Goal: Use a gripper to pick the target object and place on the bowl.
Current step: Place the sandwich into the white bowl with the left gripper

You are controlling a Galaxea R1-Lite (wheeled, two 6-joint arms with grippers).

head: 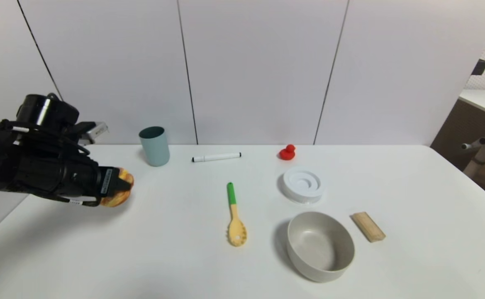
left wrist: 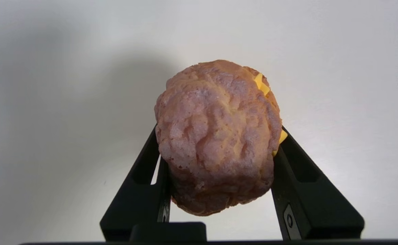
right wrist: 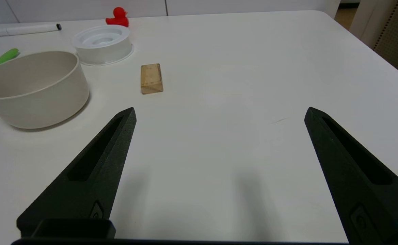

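Observation:
My left gripper (head: pixel 118 187) is at the table's left side, shut on the golden-brown cream-puff bun (head: pixel 120 198) and holding it above the table. In the left wrist view the bun (left wrist: pixel 216 136), with yellow filling at its split, sits between the two black fingers (left wrist: pixel 141 177), clear of the surface. The beige-grey bowl (head: pixel 342 255) stands empty at the front right of the table, far from the bun; it also shows in the right wrist view (right wrist: pixel 42 95). My right gripper (right wrist: pixel 219 114) is open and empty over bare table right of the bowl; it is out of the head view.
A yellow spoon with green handle (head: pixel 235 216) lies mid-table. A teal cup (head: pixel 154 146), a white marker (head: pixel 216 157) and a red duck (head: pixel 287 153) stand at the back. A white ringed dish (head: pixel 303 185) is behind the bowl, a tan wooden block (head: pixel 368 226) to its right.

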